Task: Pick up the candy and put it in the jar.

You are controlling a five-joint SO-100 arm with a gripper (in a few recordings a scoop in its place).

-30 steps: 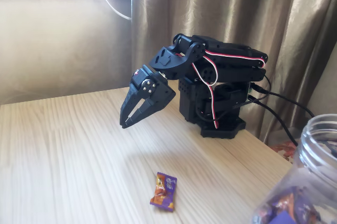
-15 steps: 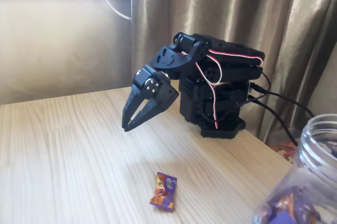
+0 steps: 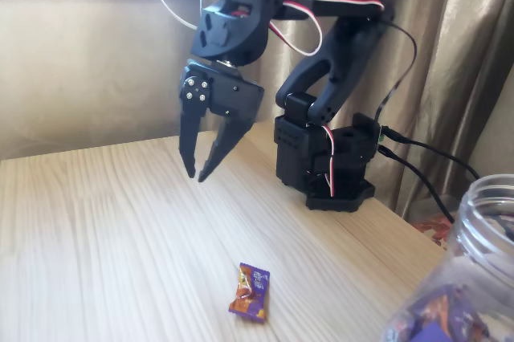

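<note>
Below, candy (image 3: pixel 249 291) on table (image 3: pixel 96 238), parted gripper (image 3: pixel 197 173) raised.

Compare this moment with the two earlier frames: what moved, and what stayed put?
The arm unfolded and rose from its crouch over the base; the gripper lifted higher above the table, turned to point more steeply down, and its jaws opened wider. It holds nothing. The candy lies where it was on the table, and the jar has not moved.

The candy (image 3: pixel 249 292) is seen at lower centre on the table (image 3: pixel 96 238); the jar (image 3: pixel 462 286) (partly cropped) is placed lower right, the gripper (image 3: pixel 197 173) above, upper left.
</note>
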